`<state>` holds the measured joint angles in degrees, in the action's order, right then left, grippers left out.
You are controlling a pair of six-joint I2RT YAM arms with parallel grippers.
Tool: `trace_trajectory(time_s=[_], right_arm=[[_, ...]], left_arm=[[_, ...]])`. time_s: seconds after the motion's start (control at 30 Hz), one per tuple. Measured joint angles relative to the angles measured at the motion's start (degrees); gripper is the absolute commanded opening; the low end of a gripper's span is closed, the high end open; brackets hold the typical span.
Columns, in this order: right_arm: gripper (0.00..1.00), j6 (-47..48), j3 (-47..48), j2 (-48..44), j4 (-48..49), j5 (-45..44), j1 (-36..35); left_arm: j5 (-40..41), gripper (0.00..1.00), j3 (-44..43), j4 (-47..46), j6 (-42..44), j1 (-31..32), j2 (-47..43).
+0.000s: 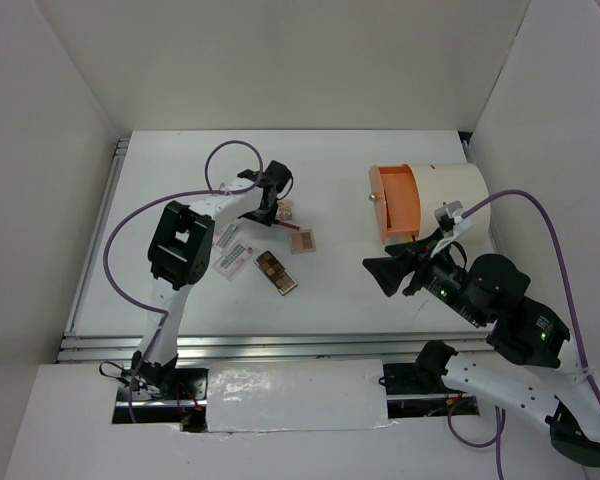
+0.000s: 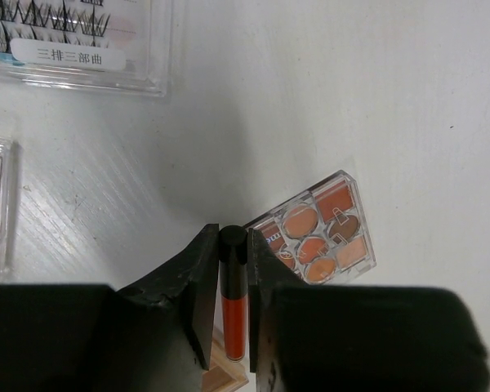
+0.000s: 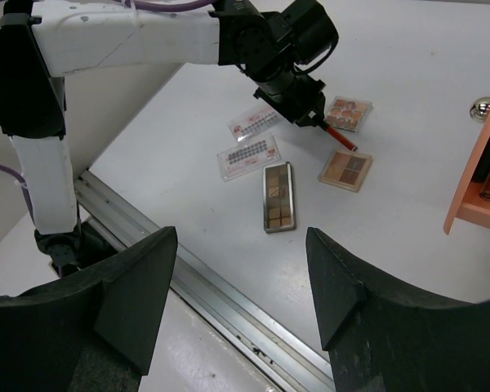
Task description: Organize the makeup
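The left pincer is clenched on a thin red stick with a black cap, both fingers pressed against its sides. In the top view this sits left of centre on the counter. The stick's free end points down between a small pink palette and a square brown palette; I cannot tell if it touches the counter. A long dark palette lies just below these in the right wrist view. Left of it are two white printed packets, side by side and slightly apart.

The right pincer is released, its fingers spread wide, and it hangs over bare counter at lower right in the top view, well apart from the makeup. Just above it lies a white cylinder on its side, with its orange drawer facing left.
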<state>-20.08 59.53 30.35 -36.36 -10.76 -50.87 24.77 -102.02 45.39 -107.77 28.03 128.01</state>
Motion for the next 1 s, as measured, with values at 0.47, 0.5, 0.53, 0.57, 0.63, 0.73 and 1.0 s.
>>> trace_trajectory(time_s=[0.47, 0.5, 0.53, 0.57, 0.63, 0.73, 1.0], right_arm=[[0.72, 0.0, 0.0, 1.5, 0.0, -1.4, 0.0], [0.72, 0.0, 0.0, 1.8, 0.0, -1.6, 0.0], [0.72, 0.0, 0.0, 2.1, 0.0, -1.9, 0.0], [0.71, 0.0, 0.0, 2.3, 0.0, -2.2, 0.0], [0.71, 0.0, 0.0, 2.7, 0.0, -2.6, 0.0], [0.71, -0.1, 0.0, 2.8, 0.0, -3.5, 0.0], [0.71, -2.1, 2.2, 1.7, -1.9, -9.0, 0.0]], left_arm=[[0.2, 0.1, 6.6, -2.2, 7.1, 0.0, -5.5], [0.3, 0.1, 7.3, -2.2, 7.6, 0.0, -6.5], [0.4, 0.1, 7.7, -2.4, 8.7, 0.0, -7.5], [0.5, 0.1, 7.8, -2.8, 9.5, 0.0, -8.6], [0.7, 0.1, 7.6, -4.0, 11.3, 0.0, -10.7], [0.9, 0.1, 5.8, -5.8, 14.9, 0.0, -13.8], [-2.1, 0.08, 0.2, -19.8, 34.0, 3.1, -19.7]])
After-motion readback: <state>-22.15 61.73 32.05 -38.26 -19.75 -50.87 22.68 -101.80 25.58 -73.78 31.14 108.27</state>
